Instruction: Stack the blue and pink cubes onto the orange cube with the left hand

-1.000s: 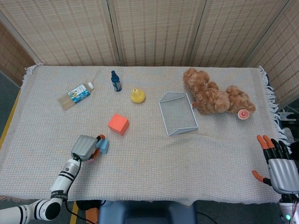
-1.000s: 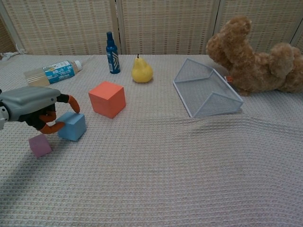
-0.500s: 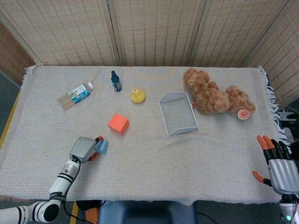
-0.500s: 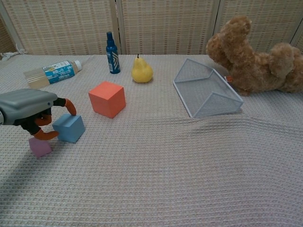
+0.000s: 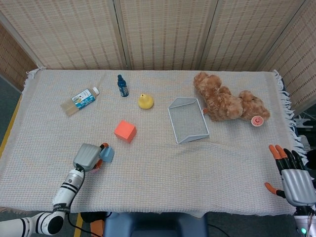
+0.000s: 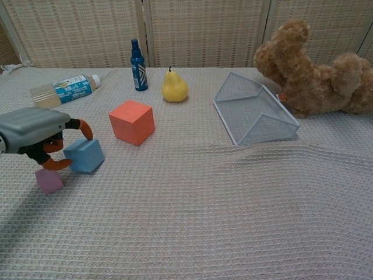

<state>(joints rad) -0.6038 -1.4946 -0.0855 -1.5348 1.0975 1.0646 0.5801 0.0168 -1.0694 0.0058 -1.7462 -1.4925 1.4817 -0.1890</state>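
My left hand [image 6: 35, 131] [image 5: 88, 156] grips the blue cube [image 6: 85, 156] [image 5: 107, 154] between its orange-tipped fingers at the front left of the cloth; the cube is tilted and still on the surface. The pink cube [image 6: 49, 180] lies on the cloth just below that hand, mostly hidden in the head view. The orange cube [image 6: 132, 121] [image 5: 125, 131] sits a short way behind and to the right of the blue one, apart from it. My right hand [image 5: 292, 177] hangs at the front right edge with its fingers spread and nothing in them.
Behind the cubes stand a lying drink bottle [image 5: 80, 100], a small dark blue bottle [image 5: 122, 86] and a yellow pear [image 5: 145, 101]. A tipped wire basket [image 5: 187, 119] and a brown teddy bear [image 5: 228, 102] lie to the right.
My left hand is still on the blue cube, which has hardly moved. The pink cube, orange cube and right hand have hardly moved.
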